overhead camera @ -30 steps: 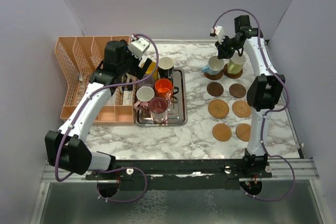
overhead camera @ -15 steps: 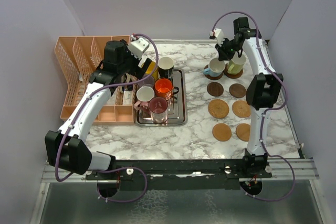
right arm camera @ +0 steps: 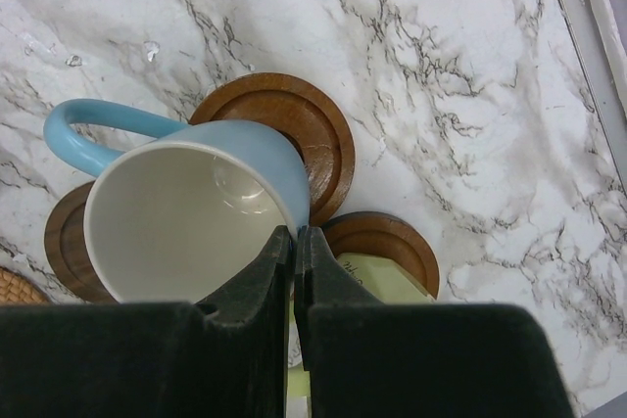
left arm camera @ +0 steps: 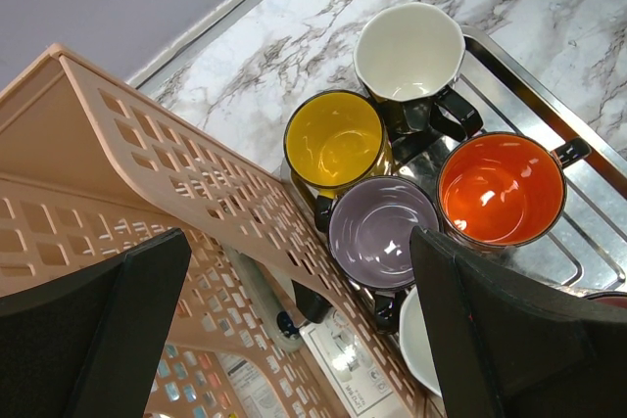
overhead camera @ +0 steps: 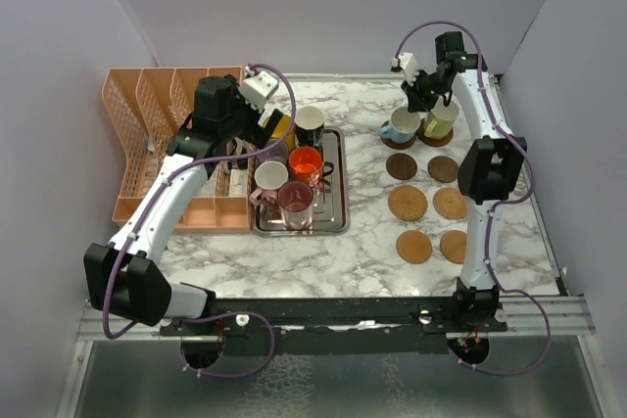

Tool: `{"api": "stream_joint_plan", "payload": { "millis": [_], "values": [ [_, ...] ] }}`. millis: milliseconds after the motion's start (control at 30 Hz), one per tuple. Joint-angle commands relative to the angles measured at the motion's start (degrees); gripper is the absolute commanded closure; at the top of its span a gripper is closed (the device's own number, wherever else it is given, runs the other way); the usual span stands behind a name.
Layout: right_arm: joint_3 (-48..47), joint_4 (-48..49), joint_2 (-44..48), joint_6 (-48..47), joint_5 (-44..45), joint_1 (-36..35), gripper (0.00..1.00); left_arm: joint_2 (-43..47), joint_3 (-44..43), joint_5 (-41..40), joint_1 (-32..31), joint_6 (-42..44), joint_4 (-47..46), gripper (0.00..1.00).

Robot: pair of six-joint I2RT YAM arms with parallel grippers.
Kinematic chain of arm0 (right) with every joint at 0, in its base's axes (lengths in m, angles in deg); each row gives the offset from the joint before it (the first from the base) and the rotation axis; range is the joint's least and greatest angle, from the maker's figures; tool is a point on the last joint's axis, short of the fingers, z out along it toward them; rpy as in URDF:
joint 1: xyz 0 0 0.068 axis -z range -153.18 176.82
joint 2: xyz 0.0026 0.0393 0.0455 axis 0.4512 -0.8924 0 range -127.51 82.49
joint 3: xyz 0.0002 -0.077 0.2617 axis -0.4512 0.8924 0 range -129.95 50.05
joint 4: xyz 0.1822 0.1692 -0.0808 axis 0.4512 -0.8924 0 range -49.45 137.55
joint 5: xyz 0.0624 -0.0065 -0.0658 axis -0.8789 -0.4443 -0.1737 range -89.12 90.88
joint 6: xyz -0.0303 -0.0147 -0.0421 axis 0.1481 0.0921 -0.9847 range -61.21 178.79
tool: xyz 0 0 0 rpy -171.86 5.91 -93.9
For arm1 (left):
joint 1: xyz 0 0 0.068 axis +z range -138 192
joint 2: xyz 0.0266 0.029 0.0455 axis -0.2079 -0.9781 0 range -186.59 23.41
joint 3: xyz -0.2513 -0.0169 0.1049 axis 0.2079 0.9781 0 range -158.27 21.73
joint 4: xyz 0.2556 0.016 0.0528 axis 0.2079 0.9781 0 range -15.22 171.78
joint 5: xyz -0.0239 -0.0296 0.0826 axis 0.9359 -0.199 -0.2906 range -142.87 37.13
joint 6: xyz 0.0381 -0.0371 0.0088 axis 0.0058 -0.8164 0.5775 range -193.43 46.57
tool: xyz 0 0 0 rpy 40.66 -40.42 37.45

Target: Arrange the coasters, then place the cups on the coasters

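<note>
Above the light blue cup your right gripper stays still, jaws together: cup looks delivered. The left gripper has its jaws apart.

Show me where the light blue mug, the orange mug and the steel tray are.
light blue mug (right arm camera: 186, 212), right wrist view, on its white inside wall.
orange mug (left arm camera: 500, 188), left wrist view, on its glossy orange inside.
steel tray (left arm camera: 598, 212), left wrist view, on bare floor beside the orange mug.

glossy ceramic cups, polished wood coasters, shiny steel tray, veined marble table
</note>
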State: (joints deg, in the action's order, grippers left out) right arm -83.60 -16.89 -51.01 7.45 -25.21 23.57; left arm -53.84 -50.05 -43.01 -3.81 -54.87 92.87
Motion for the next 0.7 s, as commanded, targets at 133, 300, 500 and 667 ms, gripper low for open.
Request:
{"api": "stream_joint_plan", "payload": {
  "millis": [133, 300, 500, 667],
  "values": [
    [-2.14, 0.75, -2.36, -1.18, 1.57, 0.52, 0.99, 1.26, 0.41, 1.6, 0.52, 0.15, -0.26, 0.01],
    [-1.0, 3.04, -2.63, -1.32, 2.89, 0.5, 0.95, 1.08, 0.49, 1.72, 0.62, 0.29, -0.2, 0.01],
    [-1.88, 4.62, -3.73, -1.15, 3.39, 0.52, 0.89, 1.08, 0.57, 1.73, 0.68, 0.6, -0.07, 0.01],
    [-1.91, 6.43, -3.97, -0.79, 3.58, 0.52, 0.86, 0.98, 0.51, 1.73, 0.82, 0.7, 0.04, 0.01]
  ]
}}
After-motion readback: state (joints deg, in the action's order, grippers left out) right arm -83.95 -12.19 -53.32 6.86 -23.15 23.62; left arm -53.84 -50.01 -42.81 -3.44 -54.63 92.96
